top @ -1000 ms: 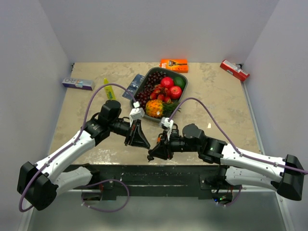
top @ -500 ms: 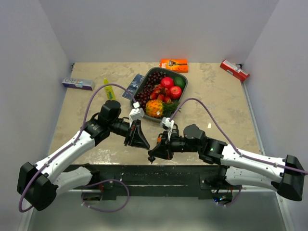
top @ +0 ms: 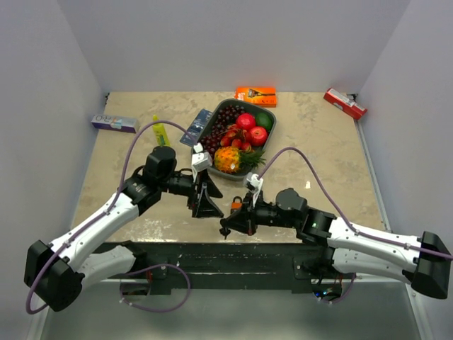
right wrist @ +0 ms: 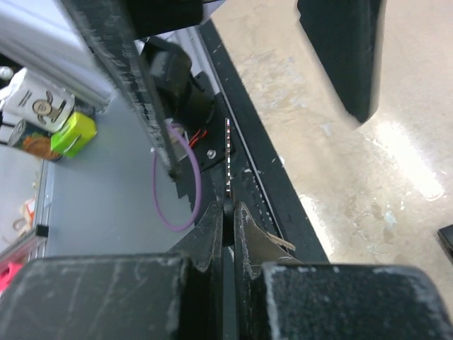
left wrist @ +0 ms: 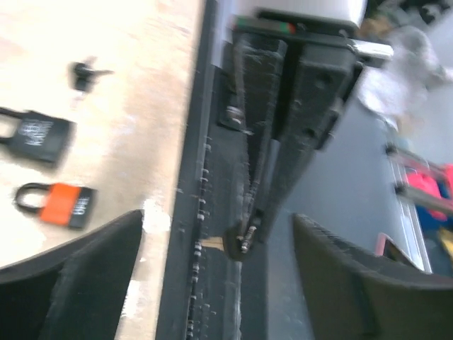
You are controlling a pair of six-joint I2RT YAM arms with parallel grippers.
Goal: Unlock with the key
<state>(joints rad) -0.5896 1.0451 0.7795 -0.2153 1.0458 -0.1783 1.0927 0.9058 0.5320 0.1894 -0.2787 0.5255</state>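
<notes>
L gripper [left wrist: 216, 230] spread wide, empty; R gripper [right wrist: 226, 212] pinched closed, contents unclear. Key [left wrist: 85, 73] lies loose nr black lock [left wrist: 35, 138]: grip head squarely w/ blade free

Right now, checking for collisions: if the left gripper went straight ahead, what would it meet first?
Probably the right gripper, shut on what looks like a small key, dead ahead between the left gripper's open fingers; depth is uncertain.
</notes>
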